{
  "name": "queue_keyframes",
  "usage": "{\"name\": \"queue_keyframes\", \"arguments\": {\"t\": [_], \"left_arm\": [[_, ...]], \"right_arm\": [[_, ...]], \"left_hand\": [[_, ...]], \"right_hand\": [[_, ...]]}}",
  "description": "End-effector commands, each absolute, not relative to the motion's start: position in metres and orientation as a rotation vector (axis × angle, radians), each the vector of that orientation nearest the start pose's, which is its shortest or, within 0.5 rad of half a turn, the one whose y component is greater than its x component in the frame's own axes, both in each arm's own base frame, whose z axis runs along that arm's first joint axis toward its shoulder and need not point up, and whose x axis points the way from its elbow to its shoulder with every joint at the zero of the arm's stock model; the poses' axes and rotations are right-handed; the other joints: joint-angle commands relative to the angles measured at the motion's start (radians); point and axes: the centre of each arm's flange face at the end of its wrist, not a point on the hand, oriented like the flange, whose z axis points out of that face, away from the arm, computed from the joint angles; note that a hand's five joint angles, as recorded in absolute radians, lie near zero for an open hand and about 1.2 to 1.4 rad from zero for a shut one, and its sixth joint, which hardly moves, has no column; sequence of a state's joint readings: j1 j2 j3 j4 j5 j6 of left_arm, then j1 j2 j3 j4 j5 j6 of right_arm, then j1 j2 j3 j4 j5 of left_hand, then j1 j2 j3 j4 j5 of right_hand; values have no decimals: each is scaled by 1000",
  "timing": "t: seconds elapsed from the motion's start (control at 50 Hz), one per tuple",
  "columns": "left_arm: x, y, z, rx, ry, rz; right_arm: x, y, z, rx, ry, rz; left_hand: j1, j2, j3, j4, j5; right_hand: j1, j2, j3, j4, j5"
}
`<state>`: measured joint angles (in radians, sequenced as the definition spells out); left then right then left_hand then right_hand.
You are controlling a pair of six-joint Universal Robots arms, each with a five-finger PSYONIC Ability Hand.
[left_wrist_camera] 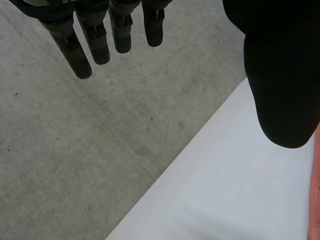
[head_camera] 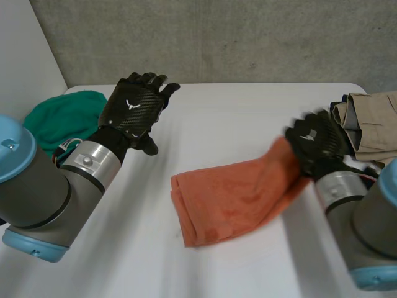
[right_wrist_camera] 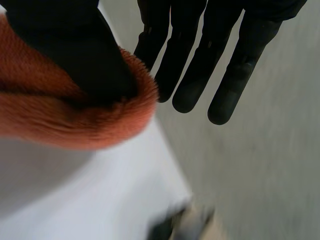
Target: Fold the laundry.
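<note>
Orange fleecy cloth point(head_camera: 229, 198) lies on the white counter point(head_camera: 236, 124), in front of the robot and toward its right. Its left end lies flat, folded over on itself, and its right end rises off the surface to the right hand point(head_camera: 319, 146). In the right wrist view the cloth's point(right_wrist_camera: 75, 120) rounded edge curls around the thumb point(right_wrist_camera: 85, 60), which is sunk into the pile. The fingers point(right_wrist_camera: 230, 75) reach past the cloth, straight and slightly spread, with none of them closed on it. Whether the thumb presses the cloth against the palm cannot be told.

The left hand point(head_camera: 133, 105) hovers above the far left part of the counter, back of the hand up, well apart from the orange cloth. In its own wrist view the fingers point(left_wrist_camera: 90, 35) hang straight and separated, the thumb point(left_wrist_camera: 280, 75) stands off to the side, and nothing is held.

A crumpled green cloth point(head_camera: 62, 118) sits at the counter's far left corner, just beside the left forearm. A folded beige garment point(head_camera: 372, 124) rests at the right edge, just behind the right hand. A grey concrete wall point(head_camera: 217, 37) stands beyond the counter.
</note>
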<state>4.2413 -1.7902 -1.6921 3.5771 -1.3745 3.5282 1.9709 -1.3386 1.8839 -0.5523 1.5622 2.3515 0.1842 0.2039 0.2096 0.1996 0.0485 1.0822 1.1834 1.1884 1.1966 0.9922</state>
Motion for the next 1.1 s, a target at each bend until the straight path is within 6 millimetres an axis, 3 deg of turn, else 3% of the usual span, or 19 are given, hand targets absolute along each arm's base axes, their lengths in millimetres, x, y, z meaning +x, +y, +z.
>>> {"name": "queue_keyframes", "arguments": {"t": [0.02,0.08,0.14,0.16,0.2,0.26,0.36,0.42,0.48,0.56,0.62,0.68,0.78,0.88,1.0,1.1], "left_arm": [[-289,-244,246,1139,1933,-2459],[-288,-243,243,1142,1946,-2447],[-288,-242,240,1148,1957,-2437],[-288,-242,240,1148,1957,-2437],[-288,-241,240,1147,1955,-2442],[-292,-240,245,1151,1944,-2465],[-302,-234,255,1133,1982,-2547],[-319,-218,266,1123,2059,-2624],[-326,-209,268,1041,2204,-2588],[-345,-199,245,1023,2402,-2424],[-367,-179,221,1093,2518,-2261],[-377,-169,201,1108,2577,-2126],[-372,-175,159,985,2683,-1846],[-362,-180,133,928,2718,-1713],[-340,-196,125,857,2719,-1627],[-333,-200,161,806,2692,-1750]], "right_arm": [[327,-174,179,-1606,1467,-2193],[342,-138,148,-1727,1379,-1983],[343,-126,126,-1792,1441,-1829],[342,-127,124,-1797,1464,-1813],[339,-133,123,-1778,1534,-1791],[337,-142,136,-1686,1586,-1833],[309,-191,205,-1263,1691,-2032],[295,-212,215,-1062,1769,-2014],[289,-219,217,-986,1840,-1954],[285,-226,224,-935,1951,-1846],[284,-237,209,-927,2076,-1719],[286,-245,195,-940,2167,-1605],[290,-255,176,-963,2264,-1440],[295,-264,150,-996,2345,-1310],[295,-271,145,-1054,2356,-1319],[293,-271,153,-1169,2322,-1390]], "left_hand": [[-9,-29,-34,-24,-48],[-9,-29,-34,-24,-48],[-9,-29,-34,-24,-48],[-9,-29,-34,-24,-48],[-9,-29,-34,-24,-48],[-6,-26,-31,-21,-45],[0,-20,-25,-15,-39],[6,-14,-20,-10,-33],[6,-14,-20,-10,-33],[6,-14,-20,-10,-33],[0,-20,-25,-15,-39],[-3,-23,-28,-18,-42],[0,-20,-25,-15,-39],[9,-11,-17,-7,-30],[6,-14,-20,-10,-33],[-6,-26,-31,-21,-45]], "right_hand": [[314,213,208,200,230],[314,213,208,200,230],[240,138,133,125,155],[-72,-173,-178,-187,-157],[-908,-1009,-1014,-1022,-992],[-908,-1009,-1014,-1022,-992],[-908,-1009,-1014,-1022,-992],[-908,-1009,-1014,-1022,-992],[-908,-1009,-1014,-1022,-992],[-908,-1009,-1014,-1022,-992],[-908,-1009,-1014,-1022,-992],[-908,-1009,-1014,-1022,-992],[-908,-1009,-1014,-1022,-992],[-908,-1009,-1014,-1022,-992],[-908,-1009,-1014,-1022,-992],[-908,-1009,-1014,-1022,-992]]}}
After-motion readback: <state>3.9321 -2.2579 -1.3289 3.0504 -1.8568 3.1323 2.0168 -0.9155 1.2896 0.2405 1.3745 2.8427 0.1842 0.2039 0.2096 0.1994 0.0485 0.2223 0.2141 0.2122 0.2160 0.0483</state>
